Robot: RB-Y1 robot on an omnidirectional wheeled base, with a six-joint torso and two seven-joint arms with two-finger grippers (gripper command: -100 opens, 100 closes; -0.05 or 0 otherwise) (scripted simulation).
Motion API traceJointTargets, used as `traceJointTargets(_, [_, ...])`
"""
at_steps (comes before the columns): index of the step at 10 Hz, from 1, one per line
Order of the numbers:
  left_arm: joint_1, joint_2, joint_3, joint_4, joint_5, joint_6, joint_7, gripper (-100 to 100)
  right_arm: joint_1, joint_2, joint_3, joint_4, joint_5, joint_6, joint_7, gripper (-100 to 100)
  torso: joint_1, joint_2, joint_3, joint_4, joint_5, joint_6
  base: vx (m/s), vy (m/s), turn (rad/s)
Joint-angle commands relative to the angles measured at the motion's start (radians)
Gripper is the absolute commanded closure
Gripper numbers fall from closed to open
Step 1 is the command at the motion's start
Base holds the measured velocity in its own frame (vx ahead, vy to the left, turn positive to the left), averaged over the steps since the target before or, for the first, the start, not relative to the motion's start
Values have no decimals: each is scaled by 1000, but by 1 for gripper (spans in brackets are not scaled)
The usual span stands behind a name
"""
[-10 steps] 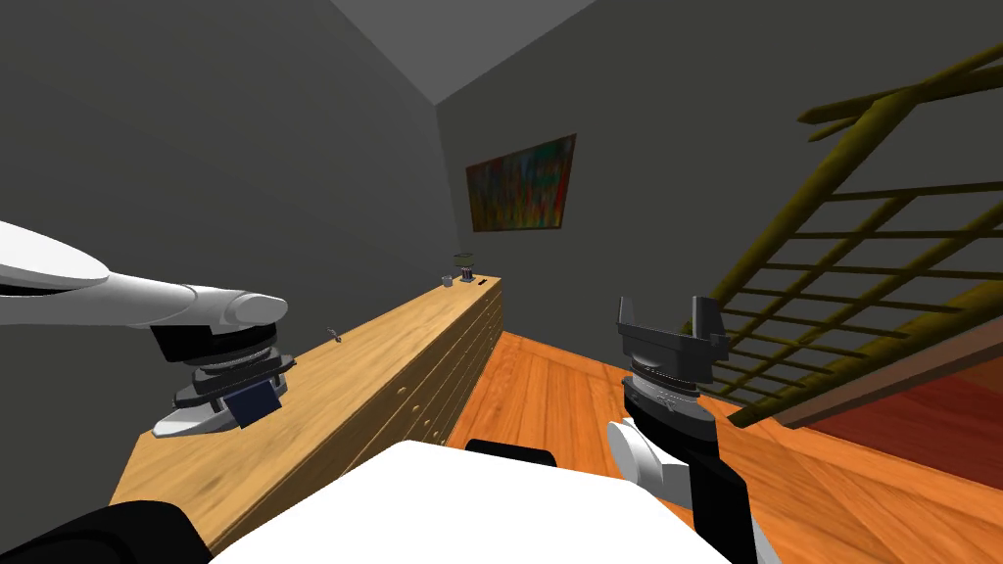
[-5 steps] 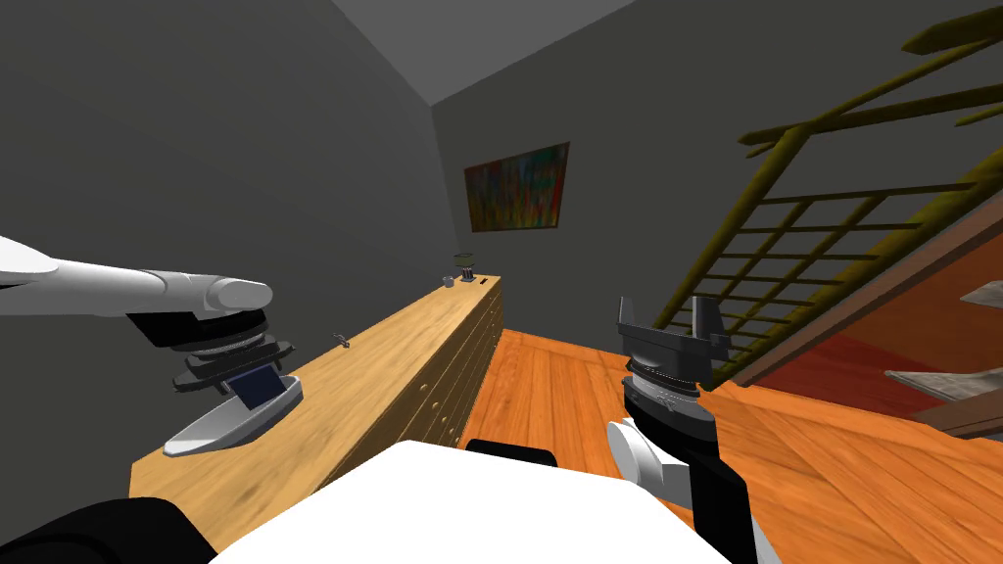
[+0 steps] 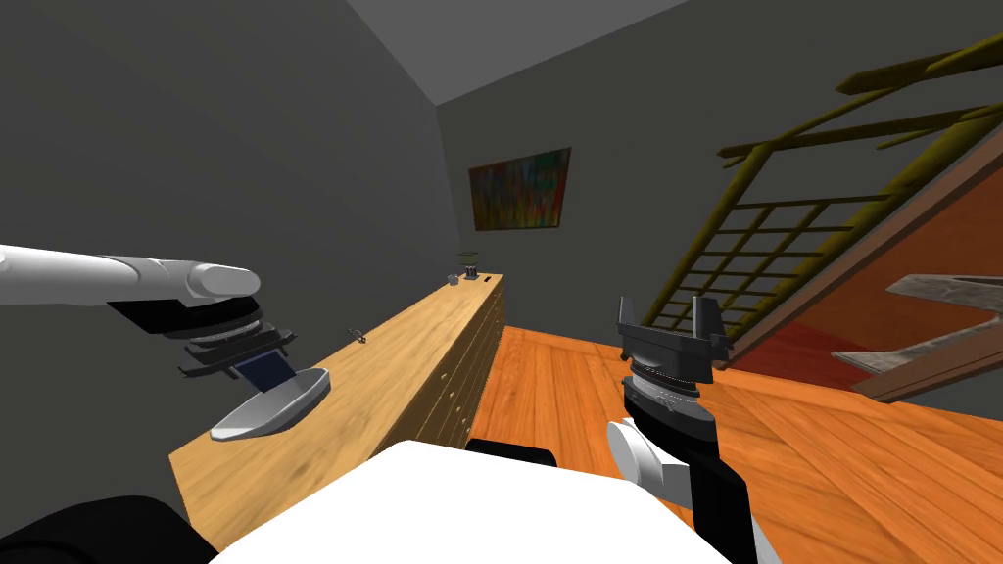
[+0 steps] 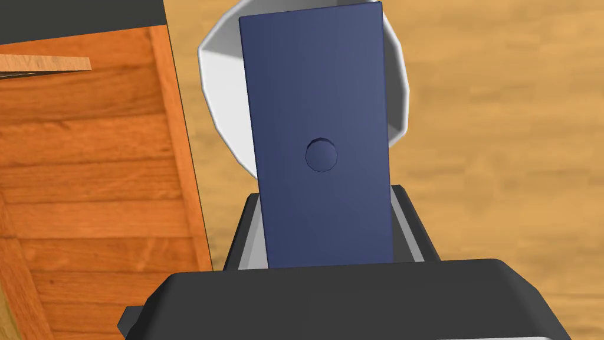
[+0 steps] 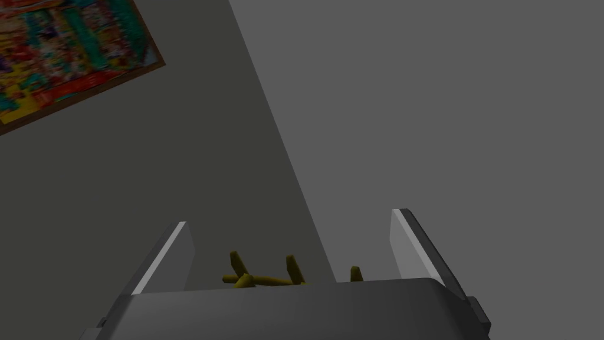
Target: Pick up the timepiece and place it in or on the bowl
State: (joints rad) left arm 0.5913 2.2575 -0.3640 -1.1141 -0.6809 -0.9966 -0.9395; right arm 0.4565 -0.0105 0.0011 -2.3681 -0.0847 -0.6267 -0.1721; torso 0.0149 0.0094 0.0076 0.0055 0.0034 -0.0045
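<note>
A dark blue, flat rectangular timepiece (image 4: 321,136) with a small round knob on its face is clamped between the fingers of my left gripper (image 4: 327,203), which is shut on it. Directly beyond it sits a white bowl (image 4: 218,88) on the long wooden dresser (image 4: 501,147). In the head view the timepiece (image 3: 262,369) hangs from my left gripper (image 3: 257,372) just over the bowl (image 3: 279,409), near the dresser's (image 3: 411,352) near end. I cannot tell whether timepiece and bowl touch. My right gripper (image 3: 668,315) is raised beside my chest, open and empty (image 5: 290,218).
The dresser runs away along the grey wall, with small objects (image 3: 468,266) at its far end and a tiny item (image 3: 358,336) midway. An orange plank floor (image 3: 588,392) lies to its right. A yellow-green railing (image 3: 784,225) and stairs rise at the right.
The whole head view has swung, so I have turned or moved. My left hand, still holding the timepiece, has stayed just over the bowl. The right arm is unmoved.
</note>
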Motion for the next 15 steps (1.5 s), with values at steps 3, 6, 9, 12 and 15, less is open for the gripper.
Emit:
traceJointTargets(3, [-48, -4, -27, 0, 16, -6, 4, 100, 0, 0, 0, 0, 0, 0, 0, 0, -4, -2, -1, 0, -1, 0, -60, 83, -30])
traceJointTargets(6, [-51, -4, -29, -1, 17, -6, 5, -100, 0, 0, 0, 0, 0, 0, 0, 0, -11, -7, -4, -2, -3, 0, -2, 3, 1])
traceJointTargets(9, [-51, -4, -29, -1, 17, -6, 5, 0, 0, 0, 0, 0, 0, 0, 0, 0, -12, -8, -5, -2, -3, 1, 0, 0, 0])
traceJointTargets(12, [-81, 57, -23, 2, 38, -65, 6, -100, 0, 0, 0, 0, 0, 0, 0, 0, -12, -9, -5, -2, -3, 1, 3, 24, 68])
traceJointTargets(15, [-105, 107, -18, 4, 56, -112, 7, -100, 0, 0, 0, 0, 0, 0, 0, 0, -12, -9, -5, -2, -3, 1, 6, 24, 54])
